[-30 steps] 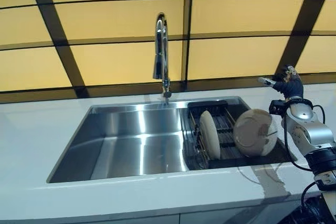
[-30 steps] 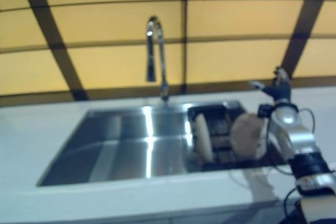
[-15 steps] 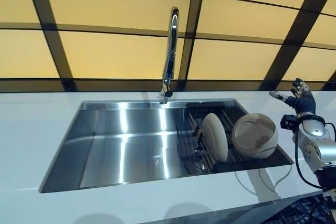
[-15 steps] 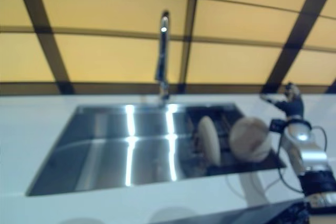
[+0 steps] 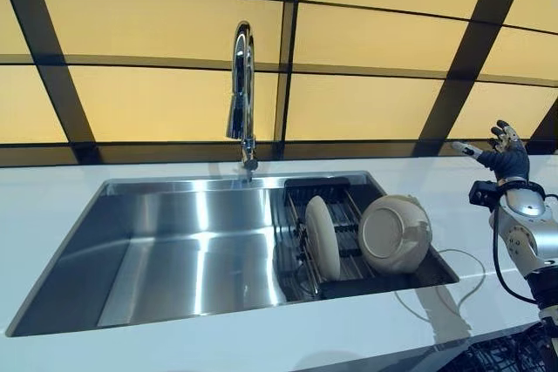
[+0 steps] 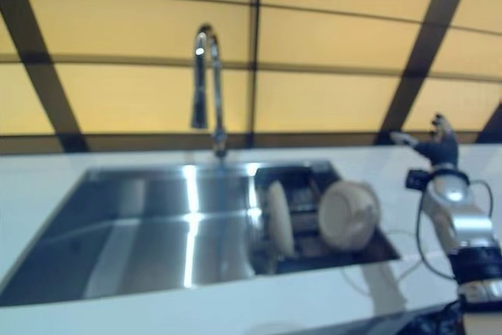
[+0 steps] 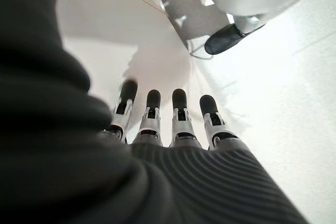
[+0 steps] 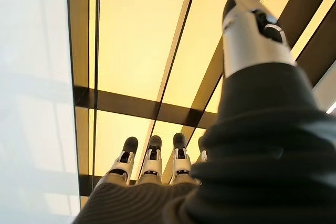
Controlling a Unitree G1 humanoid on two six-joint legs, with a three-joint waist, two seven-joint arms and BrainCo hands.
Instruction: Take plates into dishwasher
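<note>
Currently a plate stands on edge and a bowl is tipped on its side, propped in the sink rack [image 5: 342, 224]; right hand [image 5: 504, 158] raised over tabletop [image 5: 488, 241], fingers straight, empty; left hand [image 7: 173, 124] fingers straight, probably idle.

A kitchen: a steel sink [image 5: 174, 259] set in a white countertop [image 5: 52, 189], a tall faucet [image 5: 241, 84] behind it, a dish rack [image 5: 344, 219] (holding a plate and a bowl [image 5: 321, 237]) inside it.

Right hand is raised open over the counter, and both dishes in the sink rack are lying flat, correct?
Not quite. The right hand is raised open over the counter, but the plate stands on edge in the rack, and the bowl is tipped on its side. The left eye view shows it.
</note>
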